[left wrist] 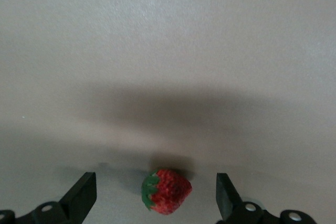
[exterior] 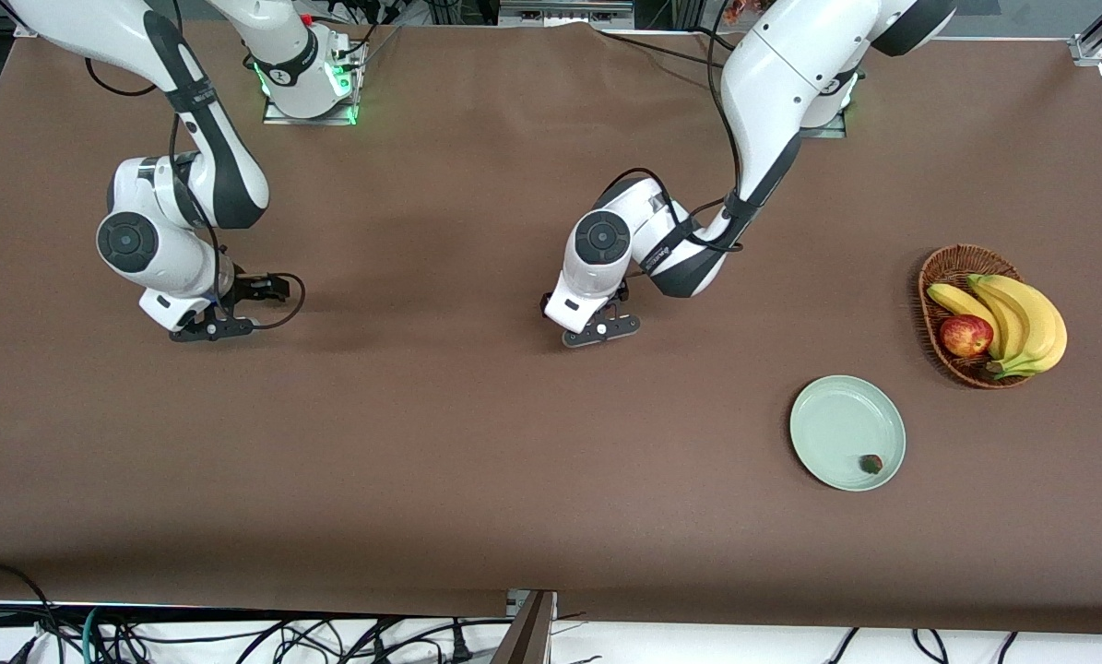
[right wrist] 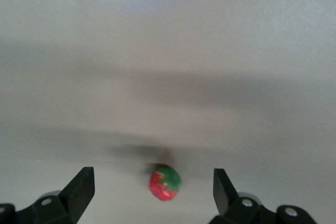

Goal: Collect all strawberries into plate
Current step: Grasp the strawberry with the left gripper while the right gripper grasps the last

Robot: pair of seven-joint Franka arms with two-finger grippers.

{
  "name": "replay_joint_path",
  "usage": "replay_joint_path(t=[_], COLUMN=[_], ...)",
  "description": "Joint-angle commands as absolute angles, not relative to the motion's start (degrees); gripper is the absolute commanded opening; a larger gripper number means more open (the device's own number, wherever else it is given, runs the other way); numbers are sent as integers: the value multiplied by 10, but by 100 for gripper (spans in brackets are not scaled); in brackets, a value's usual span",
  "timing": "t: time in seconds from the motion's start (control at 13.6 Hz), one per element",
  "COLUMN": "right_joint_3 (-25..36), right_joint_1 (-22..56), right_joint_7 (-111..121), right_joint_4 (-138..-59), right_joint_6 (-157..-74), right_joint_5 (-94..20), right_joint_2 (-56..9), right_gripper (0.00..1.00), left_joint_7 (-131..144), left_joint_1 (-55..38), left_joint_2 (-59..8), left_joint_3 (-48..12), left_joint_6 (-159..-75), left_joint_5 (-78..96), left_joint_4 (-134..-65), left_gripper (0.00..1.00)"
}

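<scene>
Strawberries are what I am gathering, and from the front view I can see only one of them, a small red strawberry [exterior: 870,464] lying inside the pale mint-green plate [exterior: 832,420], close to the rim nearest the camera. The plate sits on the brown table [exterior: 477,480] toward my left arm's end, with a wicker basket [exterior: 949,267] just beside it, farther from the camera, holding bananas [exterior: 1025,318] and a red-yellow apple [exterior: 965,335]. In that same view my left gripper [exterior: 603,329] hangs low over the middle of the table, well apart from the plate, and my right gripper [exterior: 207,329] hangs low over the table toward my right arm's end; the berries beneath them are hidden by the hands themselves. In my left wrist view my two fingers [left wrist: 81,195] stand wide apart with nothing clamped, and a second strawberry [left wrist: 166,191] lies on the table between them, its green cap turned to one side, touching neither finger. In my right wrist view the fingers [right wrist: 80,188] are likewise spread and empty, and a third strawberry [right wrist: 165,183] rests on the table between them, clear of both pads.
</scene>
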State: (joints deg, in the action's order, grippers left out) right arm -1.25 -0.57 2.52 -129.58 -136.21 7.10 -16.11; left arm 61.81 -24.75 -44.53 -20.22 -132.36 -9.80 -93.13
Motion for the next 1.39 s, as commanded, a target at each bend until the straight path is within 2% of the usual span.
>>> replay_joint_path(t=[0.0, 0.07, 0.22, 0.51, 0.66, 0.95, 1.1, 1.32], right_joint_3=[-2, 3, 4, 4, 4, 4, 4, 4], right_joint_1=[-13, -13, -15, -16, -18, -18, -18, -18], right_joint_7=[59, 66, 68, 68, 68, 68, 68, 67], right_joint_4=[-1343, -1359, -1387, -1398, -1401, -1401, -1401, -1401], right_joint_6=[-1396, -1417, -1454, -1470, -1477, -1499, -1499, -1506], right_joint_5=[73, 73, 73, 71, 71, 71, 71, 71], right_joint_2=[-135, -135, -135, -141, -144, -156, -156, -162], right_gripper=[100, 100, 100, 100, 100, 98, 91, 90], left_joint_7=[635, 636, 629, 627, 626, 626, 595, 548], left_joint_1=[-264, -264, -264, -261, -259, -247, -236, -206], left_joint_2=[-453, -454, -458, -458, -455, -434, -418, -393], left_joint_3=[-194, -193, -193, -193, -193, -192, -193, -195], left_joint_6=[-1327, -1328, -1328, -1324, -1322, -1317, -1296, -1256], left_joint_5=[-104, -105, -105, -119, -128, -128, -128, -128], left_joint_4=[-925, -925, -925, -926, -926, -921, -920, -918], left_gripper=[100, 97, 63, 17, 0, 0, 0, 0])
